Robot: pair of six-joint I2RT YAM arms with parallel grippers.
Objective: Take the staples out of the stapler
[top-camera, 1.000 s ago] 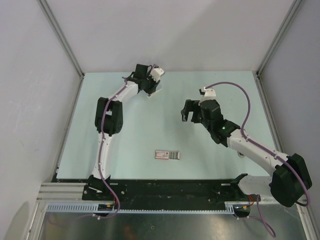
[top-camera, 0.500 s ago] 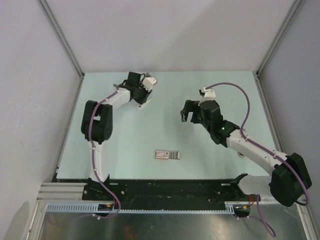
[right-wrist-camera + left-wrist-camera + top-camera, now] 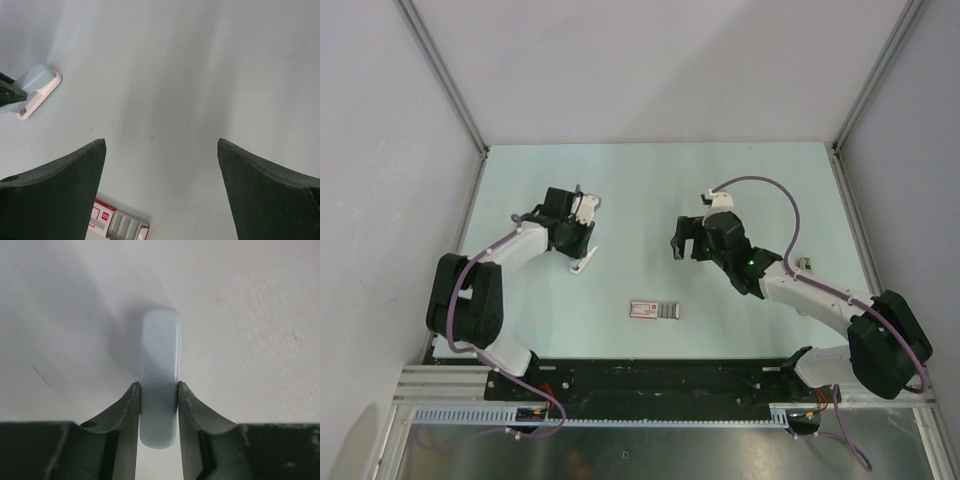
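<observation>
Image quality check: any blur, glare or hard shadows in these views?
Top external: even, diffuse light, only faint shadows on the table. Left wrist: stapler in focus inside the left tool, a soft grey shadow beside it. Right wrist: right tool dark and slightly soft near the lens, pale streaky sheen on the table, no blown-out glare.

A flat red-and-white box (image 3: 654, 310) with a grey end is seen lying on the pale green table (image 3: 650, 190), toward the near edge and roughly midway across. In the right wrist view the same box (image 3: 118, 224) is caught at the bottom edge (its grey part looks ribbed; the lettering cannot be read). The table is enclosed by white wall panels (image 3: 650, 70), joined at the far corners by aluminium posts (image 3: 442, 78). A black strip (image 3: 660, 380) is laid along the near edge.
</observation>
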